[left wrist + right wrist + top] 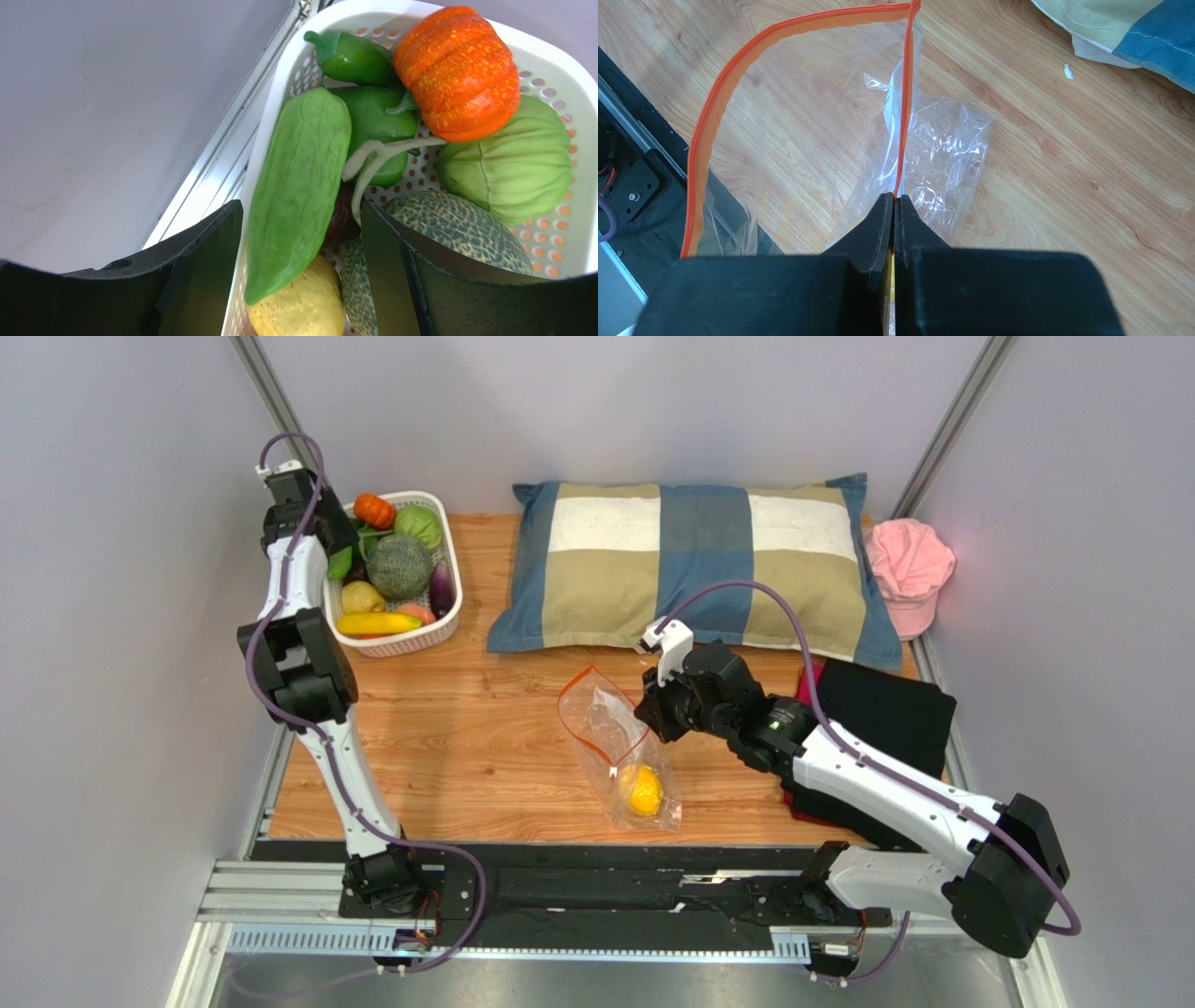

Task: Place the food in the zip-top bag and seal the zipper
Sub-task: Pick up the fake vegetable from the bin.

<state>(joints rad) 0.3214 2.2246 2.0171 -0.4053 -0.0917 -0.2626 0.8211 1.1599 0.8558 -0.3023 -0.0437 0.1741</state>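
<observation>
The clear zip-top bag (617,721) lies mid-table with a yellow lemon (641,790) inside it. My right gripper (654,711) is shut on its orange-red zipper (904,105) and holds the mouth open; the other lip curves away to the left in the right wrist view. My left gripper (334,546) is open above the white basket (397,641). Between its fingers (210,280) show a long green vegetable (302,189) and a yellow-tan fruit (302,308). The basket also holds a banana (376,623), an orange pumpkin (456,70), a green cabbage (509,168) and a melon (456,224).
A checked pillow (694,560) lies at the back of the table. A pink cap (909,567) sits at the back right, and a black cloth (884,707) lies beside the right arm. Grey walls close both sides; the basket stands against the left wall.
</observation>
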